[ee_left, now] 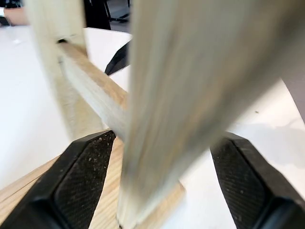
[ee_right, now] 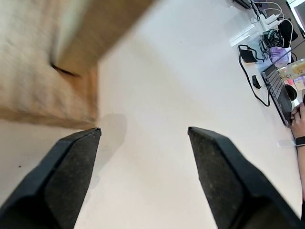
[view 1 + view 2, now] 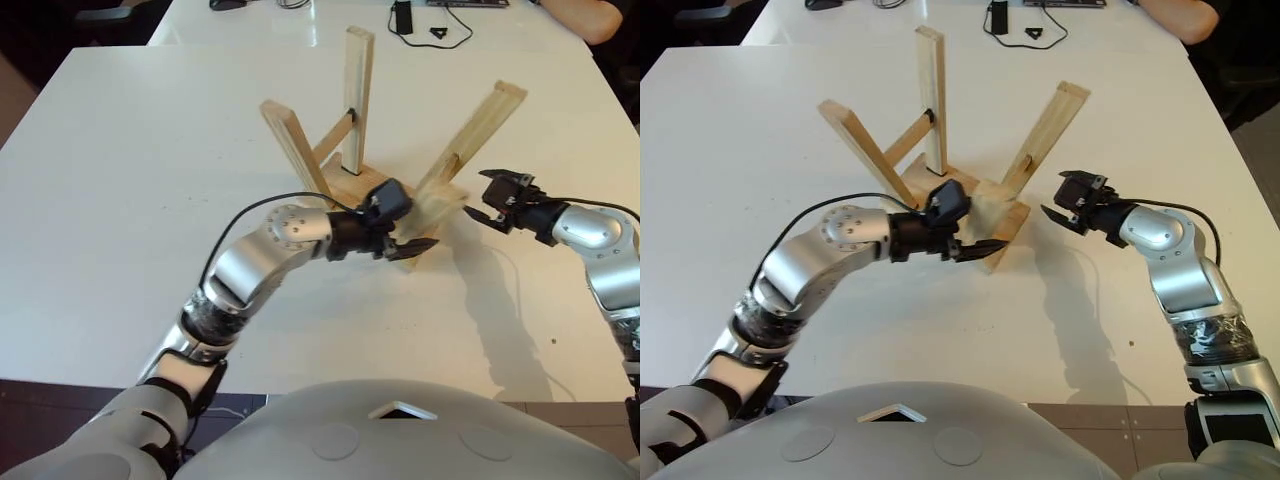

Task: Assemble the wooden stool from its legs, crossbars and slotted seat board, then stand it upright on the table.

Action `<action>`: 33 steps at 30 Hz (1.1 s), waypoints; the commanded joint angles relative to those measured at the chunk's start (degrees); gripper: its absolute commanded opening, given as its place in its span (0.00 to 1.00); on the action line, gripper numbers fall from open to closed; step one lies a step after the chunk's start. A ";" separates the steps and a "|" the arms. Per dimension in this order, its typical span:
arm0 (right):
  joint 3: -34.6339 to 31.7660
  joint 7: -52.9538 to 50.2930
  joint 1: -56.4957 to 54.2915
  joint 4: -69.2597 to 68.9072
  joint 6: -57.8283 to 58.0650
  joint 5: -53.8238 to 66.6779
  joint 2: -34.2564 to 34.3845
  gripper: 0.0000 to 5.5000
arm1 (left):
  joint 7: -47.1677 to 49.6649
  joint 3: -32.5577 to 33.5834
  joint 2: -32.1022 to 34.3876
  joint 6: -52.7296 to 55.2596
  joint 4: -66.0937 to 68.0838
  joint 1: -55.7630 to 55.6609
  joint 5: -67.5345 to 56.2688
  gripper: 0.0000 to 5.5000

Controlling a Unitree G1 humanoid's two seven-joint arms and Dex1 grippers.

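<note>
White table [image 3: 120,200] bearing the stool [image 3: 350,150], which stands upside down on it: the seat board [image 3: 345,185] lies flat on the tabletop and the legs point upward and splay outward. Nearest the robot, the left gripper [image 3: 410,248] is at the near corner of the seat board, open around the foot of the right-hand leg [image 3: 475,135]. In the left wrist view its two black pads [image 1: 81,181] stand apart on either side of this leg, with the seat board just below them. Beside it, on the robot's right, the right gripper [image 3: 480,195] hangs just above the tabletop with its fingers [image 2: 71,176] spread wide and nothing between them. It is near the same leg and the right-hand edge of the seat board but touches neither; the right wrist view shows bare table between the fingers and the board's corner just off one fingertip. Farther back, the left-hand leg [image 3: 292,145] leans toward the robot's left and the rear leg [image 3: 357,95] stands nearly upright; a slanting crossbar [image 3: 335,135] joins these two. Beyond the stool the tabletop runs to its far edge, where a second white table [image 3: 330,20] carries a dark device [image 3: 402,15] and a black cable [image 3: 455,40].
</note>
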 commanded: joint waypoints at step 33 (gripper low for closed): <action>4.31 13.49 13.49 -13.25 6.96 9.62 2.98 0.49 | -3.11 9.60 9.76 -37.16 15.52 19.99 23.62 0.20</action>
